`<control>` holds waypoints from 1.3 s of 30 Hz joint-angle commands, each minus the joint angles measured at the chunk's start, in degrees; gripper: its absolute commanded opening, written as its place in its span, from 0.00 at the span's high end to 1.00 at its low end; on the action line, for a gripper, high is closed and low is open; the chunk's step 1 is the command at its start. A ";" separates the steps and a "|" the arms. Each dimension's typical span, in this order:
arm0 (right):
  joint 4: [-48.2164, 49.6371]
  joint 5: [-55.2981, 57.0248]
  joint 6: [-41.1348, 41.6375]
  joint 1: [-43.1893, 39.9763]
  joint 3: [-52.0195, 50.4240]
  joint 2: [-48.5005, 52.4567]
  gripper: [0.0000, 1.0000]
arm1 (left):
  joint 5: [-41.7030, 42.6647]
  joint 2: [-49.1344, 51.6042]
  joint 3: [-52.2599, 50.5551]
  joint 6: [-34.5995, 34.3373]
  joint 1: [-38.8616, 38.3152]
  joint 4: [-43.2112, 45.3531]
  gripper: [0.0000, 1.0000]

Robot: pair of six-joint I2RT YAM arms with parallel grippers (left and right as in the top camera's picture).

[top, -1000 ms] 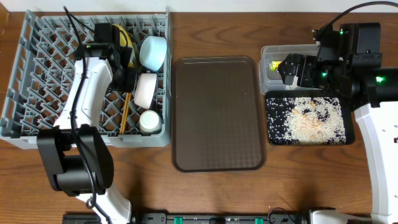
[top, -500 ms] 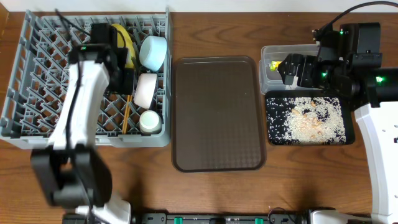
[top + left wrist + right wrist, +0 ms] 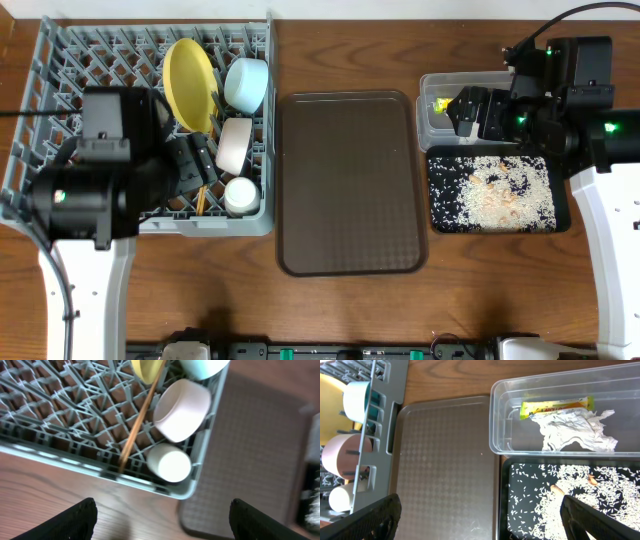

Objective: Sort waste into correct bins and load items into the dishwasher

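Note:
In the grey dishwasher rack the yellow plate stands on edge, with the light blue bowl, white bowl and pale cup down the right side. The chopsticks lie slanted across the pegs. My left gripper hangs open above the rack's near right part and holds nothing. The snack wrapper and crumpled paper lie in the clear tub. Rice scraps cover the black tray. My right gripper hovers open and empty over both bins.
The brown serving tray lies between the rack and the bins with nothing on it. Bare wooden table runs along the near edge. The tub and black tray sit side by side at the right.
My left arm has drawn back from the far side of the rack toward the near left, and its jaws have opened. The yellow plate now stands uncovered. The right arm has not moved.

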 commanded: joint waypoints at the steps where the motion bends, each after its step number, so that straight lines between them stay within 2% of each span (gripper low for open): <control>1: -0.09 0.13 0.57 -0.66 0.13 0.13 0.01 | 1.66 -2.01 0.31 -5.62 -0.28 -0.33 0.14; 2: -0.09 0.13 0.57 -0.66 0.13 0.13 0.01 | 1.33 -2.38 0.31 -5.60 -0.28 -0.48 0.14; 3: -0.09 0.13 0.57 -0.66 0.13 0.13 0.01 | 1.27 -2.75 0.31 -4.11 -0.28 -1.55 0.08; 4: -0.09 0.13 0.57 -0.66 0.13 0.13 0.01 | 1.22 -2.95 0.31 -2.49 -0.28 -2.38 0.08; 8: -0.09 0.13 0.57 -0.66 0.13 0.13 0.01 | 1.07 -3.08 0.17 10.51 -0.28 -3.34 0.07; 12: -0.09 0.13 0.57 -0.66 0.13 0.13 0.01 | 1.07 -2.84 -0.37 22.23 -0.28 3.76 0.07; 15: -0.09 0.13 0.57 -0.66 0.13 0.13 0.01 | 1.11 -4.22 -2.89 25.38 0.68 10.82 0.07; 18: -0.07 0.13 0.57 -0.66 0.13 0.13 0.01 | 1.16 -7.61 -8.37 25.53 2.56 19.47 0.07; 26: -0.09 0.13 0.57 -0.66 0.13 0.13 0.01 | 1.81 -24.09 -32.83 23.52 4.96 44.50 0.06; 30: -0.09 0.13 0.57 -0.66 0.13 0.13 0.01 | 1.75 -33.09 -44.81 17.05 5.03 54.36 0.06; 39: -0.09 0.13 0.57 -0.66 0.13 0.13 0.01 | 0.39 -48.92 -69.72 17.14 6.82 71.54 0.06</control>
